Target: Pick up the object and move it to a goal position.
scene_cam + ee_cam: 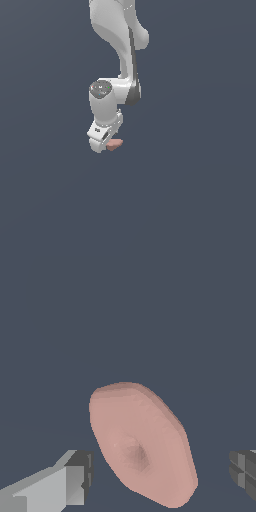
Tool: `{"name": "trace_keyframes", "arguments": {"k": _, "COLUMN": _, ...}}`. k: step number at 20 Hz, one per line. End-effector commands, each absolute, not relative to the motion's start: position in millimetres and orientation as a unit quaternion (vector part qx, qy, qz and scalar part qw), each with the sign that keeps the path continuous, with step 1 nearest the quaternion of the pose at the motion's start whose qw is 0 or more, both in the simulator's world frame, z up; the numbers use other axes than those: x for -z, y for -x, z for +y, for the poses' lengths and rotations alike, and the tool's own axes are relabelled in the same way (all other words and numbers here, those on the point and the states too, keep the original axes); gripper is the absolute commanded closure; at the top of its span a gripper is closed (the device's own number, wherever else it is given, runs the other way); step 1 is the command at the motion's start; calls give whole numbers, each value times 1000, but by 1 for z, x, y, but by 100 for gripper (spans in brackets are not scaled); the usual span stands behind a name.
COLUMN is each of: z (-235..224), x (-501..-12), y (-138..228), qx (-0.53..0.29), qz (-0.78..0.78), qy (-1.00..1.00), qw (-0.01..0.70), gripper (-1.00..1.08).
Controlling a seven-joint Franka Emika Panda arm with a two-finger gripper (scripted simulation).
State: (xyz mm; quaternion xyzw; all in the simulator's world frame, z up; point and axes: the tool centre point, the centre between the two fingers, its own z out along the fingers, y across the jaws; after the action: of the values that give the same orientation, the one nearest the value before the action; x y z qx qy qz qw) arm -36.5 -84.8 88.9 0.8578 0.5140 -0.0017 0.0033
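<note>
Object (140, 443): a flat salmon-pink piece, rounded at one end and narrowing toward the other, with a shallow darker dimple near its middle. In the wrist view it fills the space between the two fingers (75, 476), set on a slant across the line between them. In the exterior view only a small pink corner of it (115, 145) shows, poking out toward that view's right from under the white gripper (102, 144). The background is plain dark blue-grey in both views; no surface edge or goal marker is visible.

Gripper state: spread. In the wrist view, dark ground shows between the one finger's pad and the object's edge, and again between the object and the other finger at the frame's margin. No contact on either side that I can see.

Height: cannot tell from the pictures whether the object lies on a surface or how far the pads reach down beside it. Its large size in the wrist view suggests the hand is low and close.

Step, as I judge it: the end of the approach, just before the grasp. The object is bracketed but not held, and nothing suggests it has been lifted.

Next move calls for: closing the fingers evenly on the piece. Because it sits at a slant, the pads will likely meet sloping edges, so it may twist or slip as they close. Lift only after a firm pinch. The goal position is not shown, so the carry direction cannot be judged.
</note>
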Motion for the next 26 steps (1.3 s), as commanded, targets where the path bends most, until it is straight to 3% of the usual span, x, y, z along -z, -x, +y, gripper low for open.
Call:
{"name": "trace_keyframes", "arguments": {"k": 1, "z": -85, "x": -85, "y": 38, "qx": 1, "qz": 536, "qy": -844, "qw": 2, "gripper": -92}}
{"name": "trace_keyframes", "arguments": {"k": 18, "z": -87, "x": -75, "y": 43, "qx": 0, "qz": 580, "qy": -815, "qw": 0, "gripper": -92}}
{"name": "trace_keyframes", "arguments": {"k": 26, "z": -86, "x": -41, "y": 44, "qx": 0, "qz": 581, "qy": -814, "qw": 0, "gripper": -92}}
